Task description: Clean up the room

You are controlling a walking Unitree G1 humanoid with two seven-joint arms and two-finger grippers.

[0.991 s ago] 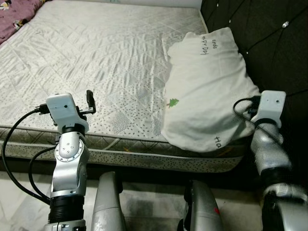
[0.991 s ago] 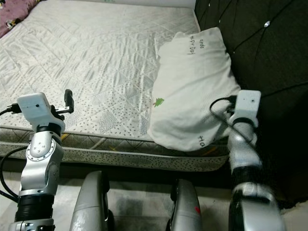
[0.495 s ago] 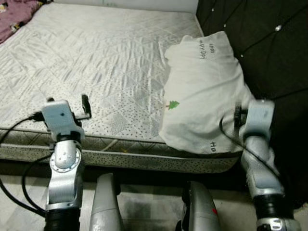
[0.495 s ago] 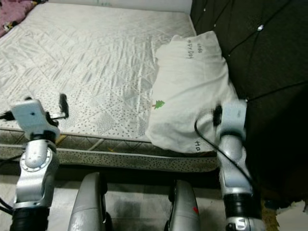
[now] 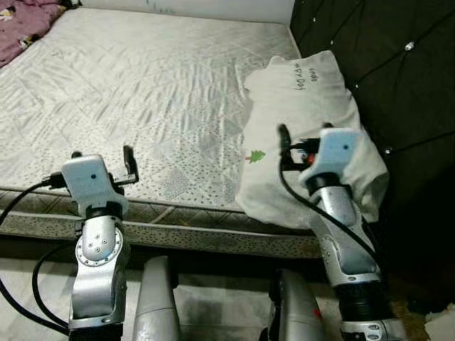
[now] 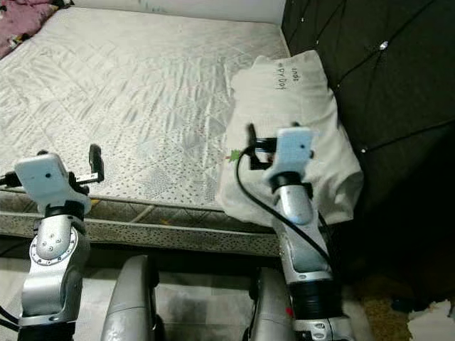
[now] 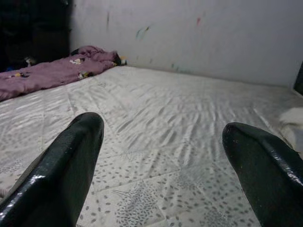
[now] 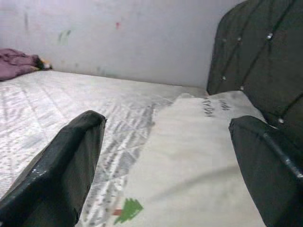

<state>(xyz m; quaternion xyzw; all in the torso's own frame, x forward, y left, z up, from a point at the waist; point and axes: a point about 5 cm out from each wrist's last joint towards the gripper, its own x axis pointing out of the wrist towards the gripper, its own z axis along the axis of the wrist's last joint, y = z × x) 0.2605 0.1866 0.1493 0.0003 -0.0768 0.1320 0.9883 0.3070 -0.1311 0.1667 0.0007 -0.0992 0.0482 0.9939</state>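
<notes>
Pillow (image 5: 306,142) lay just beyond our right pincer (image 8: 165,175), a white one with a small green tree printed near its left edge and dark lettering at its far end. It rested on the bed (image 5: 142,92), close against the dark tufted headboard (image 5: 398,78) on the pincer's right, and its near corner hung over the edge of the mattress. We held the right pincer above the near part of the pillow with its two black fingers (image 8: 57,170) spread wide and nothing between them; whether they touched the cloth, we could not tell.

Our left pincer (image 7: 161,170) hovered well to the left of the right one, over the near edge of the bed, its fingers (image 7: 61,165) likewise wide apart and empty. Ahead of it stretched the quilted pale mattress cover, bare of things up to the far wall (image 7: 189,33). Far beyond the left pincer and to its left, a crumpled purple blanket (image 7: 52,71) lay at the far corner of the bed, with some small light shapes on it that we could not make out.

Below both pincers, the side of the mattress showed a speckled band, and under it the pale floor (image 5: 206,291). To the right of the right arm, near the floor at the foot of the headboard, a scrap of something white (image 5: 442,323) was partly in view.
</notes>
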